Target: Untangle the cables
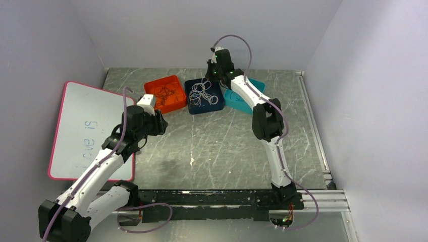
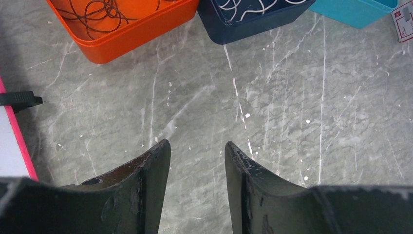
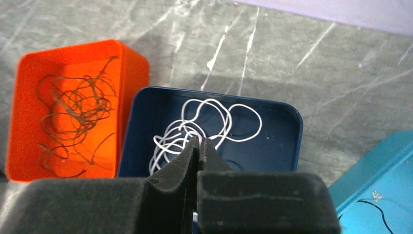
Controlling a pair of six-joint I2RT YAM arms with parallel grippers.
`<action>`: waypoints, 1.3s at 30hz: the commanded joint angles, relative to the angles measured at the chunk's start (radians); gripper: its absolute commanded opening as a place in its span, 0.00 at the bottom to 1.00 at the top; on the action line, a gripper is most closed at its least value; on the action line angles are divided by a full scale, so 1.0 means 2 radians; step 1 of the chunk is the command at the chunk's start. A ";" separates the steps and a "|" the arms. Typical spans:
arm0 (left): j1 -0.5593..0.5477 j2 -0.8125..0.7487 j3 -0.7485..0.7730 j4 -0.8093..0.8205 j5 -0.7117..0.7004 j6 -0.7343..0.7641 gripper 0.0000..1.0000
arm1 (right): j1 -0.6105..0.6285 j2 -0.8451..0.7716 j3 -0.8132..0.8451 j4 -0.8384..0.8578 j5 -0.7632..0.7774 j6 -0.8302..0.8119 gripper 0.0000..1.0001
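Lilac walls (image 1: pixel 202 30) close in a grey marbled table (image 1: pixel 227 146), with a pink-rimmed whiteboard (image 1: pixel 86 131) lying at its left edge. Three trays sit in a row at the far side. The orange tray (image 3: pixel 131 63) holds a loose tangle of brown cables (image 3: pixel 78 112). The navy tray (image 3: pixel 272 141) just beside it holds looped white cables (image 3: pixel 178 132). A teal tray (image 3: pixel 380 161) on the right holds a thin black cable (image 3: pixel 363 201). The right gripper (image 3: pixel 198 141) hangs over the navy tray with its fingers pressed together, tips right at the white loops; whether a strand is caught between them cannot be told. The left gripper (image 2: pixel 196 144) hovers over bare table near the orange tray, its fingers spread with nothing between them.
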 commanded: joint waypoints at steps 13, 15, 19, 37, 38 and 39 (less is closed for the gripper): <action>0.003 -0.001 0.019 0.002 -0.006 0.008 0.51 | -0.002 0.022 0.009 -0.021 0.028 -0.015 0.29; 0.003 0.001 0.020 0.002 -0.004 0.008 0.50 | -0.002 0.011 0.007 -0.020 0.031 -0.018 0.32; 0.003 0.003 0.021 0.003 -0.001 0.008 0.50 | -0.002 -0.013 0.009 -0.025 0.039 -0.027 0.37; 0.003 0.004 0.021 0.002 0.001 0.010 0.50 | 0.004 -0.135 -0.117 -0.113 0.012 -0.066 0.58; 0.003 0.004 0.021 0.002 0.001 0.010 0.50 | 0.007 -0.140 -0.129 -0.115 0.013 -0.069 0.57; 0.003 0.005 0.021 0.003 0.002 0.010 0.50 | 0.011 -0.147 -0.143 -0.113 0.017 -0.071 0.56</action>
